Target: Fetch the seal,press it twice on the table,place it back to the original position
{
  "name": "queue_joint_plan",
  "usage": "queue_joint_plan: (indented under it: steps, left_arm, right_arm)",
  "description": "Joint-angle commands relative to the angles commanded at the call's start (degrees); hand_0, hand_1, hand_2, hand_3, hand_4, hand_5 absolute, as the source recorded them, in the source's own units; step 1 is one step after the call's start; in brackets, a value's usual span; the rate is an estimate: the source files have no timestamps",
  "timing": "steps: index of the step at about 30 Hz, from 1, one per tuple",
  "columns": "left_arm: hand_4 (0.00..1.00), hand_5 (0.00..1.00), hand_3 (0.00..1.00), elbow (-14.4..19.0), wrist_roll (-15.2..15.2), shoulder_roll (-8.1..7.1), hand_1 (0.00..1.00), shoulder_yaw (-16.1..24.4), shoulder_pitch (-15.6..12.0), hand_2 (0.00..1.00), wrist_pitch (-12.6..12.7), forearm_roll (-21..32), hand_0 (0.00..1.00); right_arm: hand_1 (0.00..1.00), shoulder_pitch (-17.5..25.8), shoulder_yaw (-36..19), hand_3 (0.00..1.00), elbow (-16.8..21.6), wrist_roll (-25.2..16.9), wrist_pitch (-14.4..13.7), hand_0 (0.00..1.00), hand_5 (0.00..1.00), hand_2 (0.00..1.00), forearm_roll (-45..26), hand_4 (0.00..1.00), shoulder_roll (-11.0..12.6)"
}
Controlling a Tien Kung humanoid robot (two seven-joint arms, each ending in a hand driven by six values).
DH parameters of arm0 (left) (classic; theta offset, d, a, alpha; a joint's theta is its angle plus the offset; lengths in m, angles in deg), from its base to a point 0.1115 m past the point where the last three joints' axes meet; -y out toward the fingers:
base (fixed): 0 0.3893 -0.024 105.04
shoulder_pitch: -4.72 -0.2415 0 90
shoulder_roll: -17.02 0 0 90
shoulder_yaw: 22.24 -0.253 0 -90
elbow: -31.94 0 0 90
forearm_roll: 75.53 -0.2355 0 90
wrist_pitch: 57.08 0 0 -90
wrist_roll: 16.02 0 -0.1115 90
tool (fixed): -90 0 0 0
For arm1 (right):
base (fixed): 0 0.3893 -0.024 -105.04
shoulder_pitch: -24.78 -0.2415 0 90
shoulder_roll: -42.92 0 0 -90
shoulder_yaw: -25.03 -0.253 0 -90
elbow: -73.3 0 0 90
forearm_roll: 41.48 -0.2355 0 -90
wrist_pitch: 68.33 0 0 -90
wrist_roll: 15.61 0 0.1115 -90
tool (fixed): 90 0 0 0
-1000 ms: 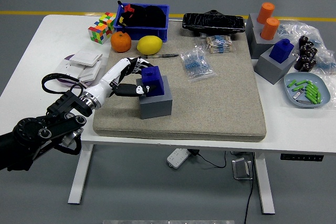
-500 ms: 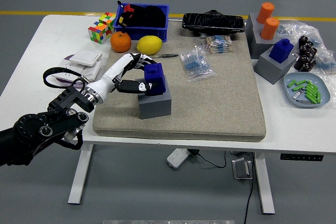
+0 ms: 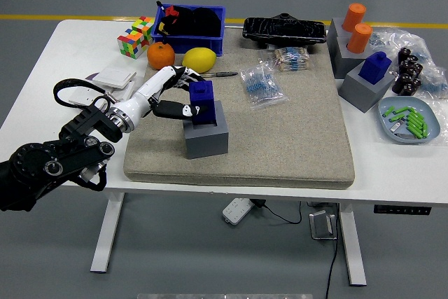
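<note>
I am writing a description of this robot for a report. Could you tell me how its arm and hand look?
Only the left arm shows. It is black and bulky, with round joint housings and a black cable looping above the wrist. A silver metal ring sits at the wrist. The left robot hand is white with slim black fingers and black joints. No markings can be read.

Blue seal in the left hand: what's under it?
The blue seal sits in the grey holder block on the beige mat, gripped by the left hand. Its lower end is hidden inside the holder.
</note>
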Motion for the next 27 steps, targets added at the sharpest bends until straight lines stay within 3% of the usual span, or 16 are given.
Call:
queue_joint_plan:
  steps: [6,13,19,27]
  left_arm:
    - [0.699,0.002,0.558,5.91,-5.72,-2.11,0.46,4.21,-2.42,0.399,2.55,-1.55,0.641]
    - [0.698,0.002,0.56,9.37,-8.74,-2.66,0.457,6.5,-4.57,0.399,3.83,-3.55,0.64]
    - [0.704,0.002,0.564,9.8,-9.43,-2.27,0.459,6.63,-4.96,0.398,4.3,-5.16,0.641]
    - [0.714,0.002,0.566,7.83,-9.39,-1.59,0.456,5.31,-4.83,0.398,4.24,-6.22,0.636]
  right_arm:
    - [0.686,0.32,-0.03,0.624,-0.06,0.01,0.0,0.738,0.525,0.663,0.12,0.734,0.03]
    - [0.686,0.49,0.11,0.624,0.02,-0.03,-0.01,0.739,0.524,0.663,0.11,0.734,-0.02]
    - [0.686,0.6,0.11,0.624,0.05,-0.02,0.0,0.739,0.525,0.663,0.1,0.734,0.03]
    - [0.686,0.6,-0.14,0.624,0.03,0.0,0.03,0.738,0.524,0.663,0.04,0.734,-0.1]
